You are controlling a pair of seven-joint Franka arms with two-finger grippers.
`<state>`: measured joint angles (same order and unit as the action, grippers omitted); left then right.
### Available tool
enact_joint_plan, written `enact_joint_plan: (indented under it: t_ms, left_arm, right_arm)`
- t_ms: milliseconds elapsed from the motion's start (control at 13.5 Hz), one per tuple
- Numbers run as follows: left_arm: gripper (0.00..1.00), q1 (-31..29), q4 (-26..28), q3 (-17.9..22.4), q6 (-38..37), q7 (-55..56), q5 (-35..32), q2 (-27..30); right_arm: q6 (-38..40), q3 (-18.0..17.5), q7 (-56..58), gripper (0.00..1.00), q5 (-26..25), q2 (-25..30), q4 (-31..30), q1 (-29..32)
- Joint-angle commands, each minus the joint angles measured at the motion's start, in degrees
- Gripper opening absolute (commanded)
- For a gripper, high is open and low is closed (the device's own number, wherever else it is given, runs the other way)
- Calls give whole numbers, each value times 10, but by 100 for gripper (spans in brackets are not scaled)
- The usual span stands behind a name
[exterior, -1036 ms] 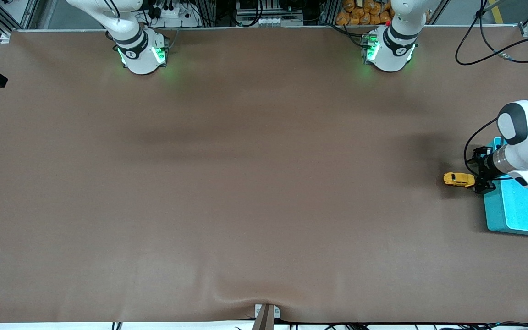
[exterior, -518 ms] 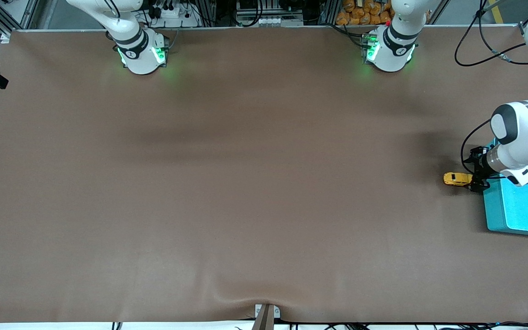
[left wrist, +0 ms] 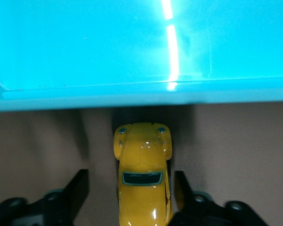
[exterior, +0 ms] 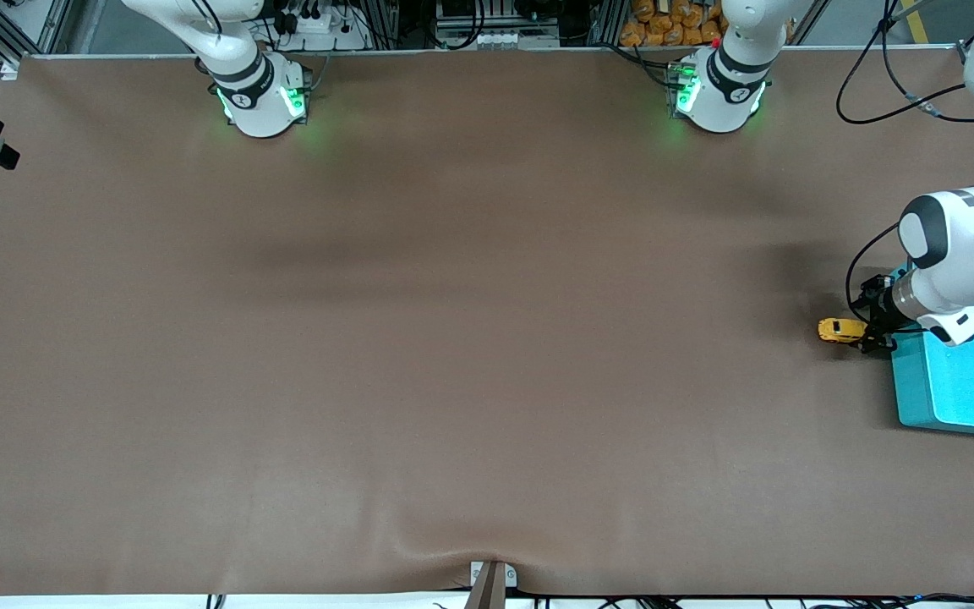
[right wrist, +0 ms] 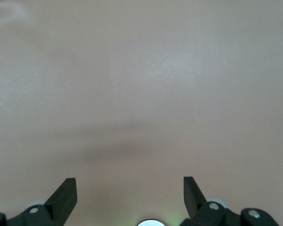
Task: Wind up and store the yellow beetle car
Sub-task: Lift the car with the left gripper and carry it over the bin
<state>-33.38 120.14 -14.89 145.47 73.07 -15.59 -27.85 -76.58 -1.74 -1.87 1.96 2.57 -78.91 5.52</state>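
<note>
Brown cloth covers the whole worktop [exterior: 419, 355], creased a little at the lower middle of the front view, where a small bracket [exterior: 491, 580] pokes up over the edge. Most of that surface is bare.

At the right edge of the front view, about halfway up, sits the turquoise bin [exterior: 956, 385], toward the left arm's end of the worktop. Just beside its outer wall, toward the middle of the worktop, the yellow beetle car [exterior: 839, 330] stands on the cloth on its wheels. The left hand [exterior: 869, 331] is low over the car's end closest to the bin, its arm bending in from the right border of the frame. In the left wrist view the car [left wrist: 142, 174] fills the lower middle, with the bin wall [left wrist: 141, 70] across the top. The two dark fingers [left wrist: 78, 190] stand one on each side of the car body, spread wider than the car, with a strip of cloth visible between each finger and the paint.

Both arm bases glow green along the top of the front view. The right arm waits; its hand [right wrist: 130, 193] appears at the left edge of the front view and in the right wrist view, fingers spread wide over bare cloth.
</note>
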Motion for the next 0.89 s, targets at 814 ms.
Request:
enact_joint_plan:
  t_ms: [814]
  left_arm:
    - [0,2,4,-116,-109,-45,-16,111]
  right_arm:
    - [-3,2,27,100,-13,4,-60,-19]
